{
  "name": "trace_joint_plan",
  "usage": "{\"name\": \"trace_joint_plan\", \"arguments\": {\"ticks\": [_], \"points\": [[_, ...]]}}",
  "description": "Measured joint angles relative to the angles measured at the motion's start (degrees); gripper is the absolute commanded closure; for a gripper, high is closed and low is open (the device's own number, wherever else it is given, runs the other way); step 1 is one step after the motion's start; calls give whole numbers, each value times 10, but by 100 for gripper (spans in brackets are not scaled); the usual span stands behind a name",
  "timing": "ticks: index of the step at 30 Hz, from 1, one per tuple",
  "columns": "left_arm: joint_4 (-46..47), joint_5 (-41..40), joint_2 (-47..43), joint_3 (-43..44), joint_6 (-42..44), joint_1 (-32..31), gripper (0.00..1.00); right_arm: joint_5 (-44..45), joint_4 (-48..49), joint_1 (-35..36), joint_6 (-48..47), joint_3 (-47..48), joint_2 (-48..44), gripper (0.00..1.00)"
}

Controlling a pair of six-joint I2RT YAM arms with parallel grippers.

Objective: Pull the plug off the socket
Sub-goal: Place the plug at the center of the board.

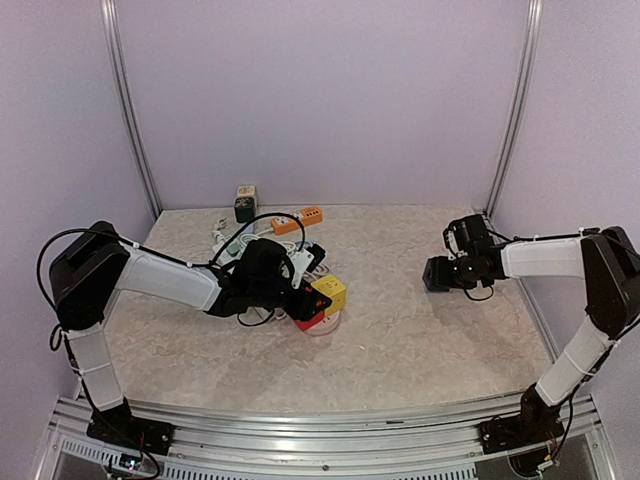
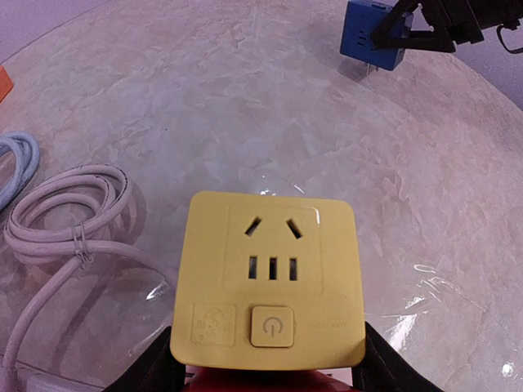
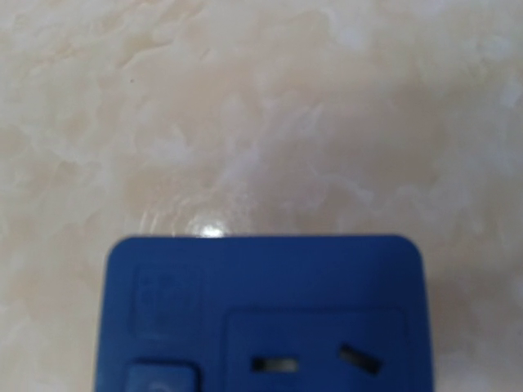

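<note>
**While Both Units Are Gripped: Handling Notes for Plug and Socket**

Because the blue plug (image 1: 436, 274) is a small moulded cube, treat it as light, rigid and smooth-sided. Judged from its gloss, it may slip under a weak pinch. Take hold across two opposite flat sides, clear of the pin side and the front face. The right gripper (image 1: 447, 272) is closed on it in this way, over the right part of the table (image 1: 420, 350). Whether the plug touches the surface cannot be told. The right wrist view shows only the plug's face, not the fingers.

The yellow socket (image 2: 270, 278) is likewise hard plastic, and is judged light and not fragile. It sits at the centre of the table, well apart from the plug, beside a red piece (image 1: 310, 322). The left gripper (image 1: 303, 302) is closed on its lower sides, one finger at each flank.

Receptacles: the slots in the yellow socket's face are empty, as are the slots on the plug's own face. No other container is in view. A coiled white cable (image 2: 65, 212) lies just left of the socket and should be kept out of any pull path.
</note>
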Motion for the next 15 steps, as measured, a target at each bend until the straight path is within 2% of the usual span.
{"name": "trace_joint_plan", "arguments": {"ticks": [5, 15], "points": [[0, 0, 0, 0, 0, 0, 76, -2, 3, 0, 0, 0, 4, 54], [0, -1, 0, 0, 0, 0, 73, -2, 4, 0, 0, -3, 10, 28]]}}
